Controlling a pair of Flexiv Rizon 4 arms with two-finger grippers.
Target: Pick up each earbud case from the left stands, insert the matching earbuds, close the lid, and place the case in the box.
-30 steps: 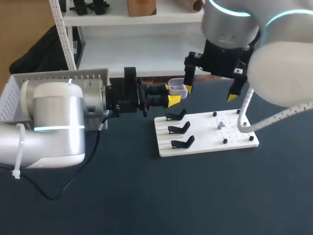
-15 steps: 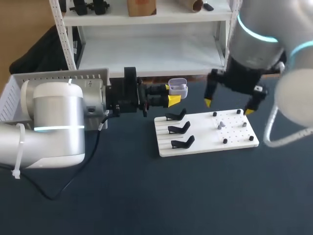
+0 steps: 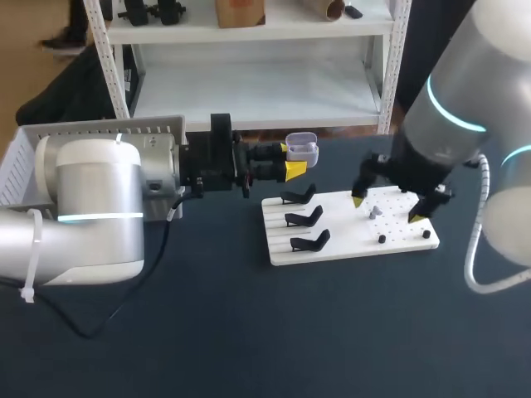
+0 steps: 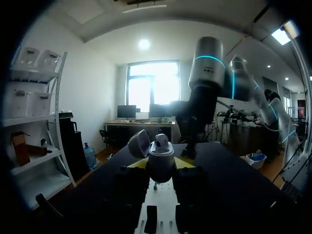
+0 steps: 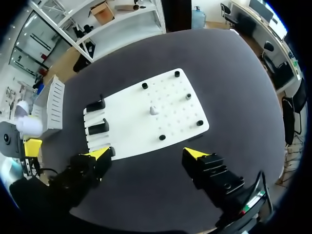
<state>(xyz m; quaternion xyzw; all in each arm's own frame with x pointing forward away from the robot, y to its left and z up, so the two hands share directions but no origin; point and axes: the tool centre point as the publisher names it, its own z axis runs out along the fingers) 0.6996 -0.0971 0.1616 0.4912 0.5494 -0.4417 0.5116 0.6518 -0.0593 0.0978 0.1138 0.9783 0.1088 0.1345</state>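
On the table (image 3: 249,332) lies the white board (image 3: 340,236). Above its right half my right fingers (image 3: 358,200) hang spread wide. Behind its left end my left fingers (image 3: 294,170) clamp the open earbud case (image 3: 303,148). One earbud (image 3: 375,211) stands on it.

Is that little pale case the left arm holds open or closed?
Open: the pale lavender earbud case has its lid swung back off the body.

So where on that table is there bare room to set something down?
The wide stretch of table in front of the white board is bare, apart from a cable at its left. Crowded: the board, with three black stands and the open right gripper over it, and behind it, where the left gripper holds the earbud case.
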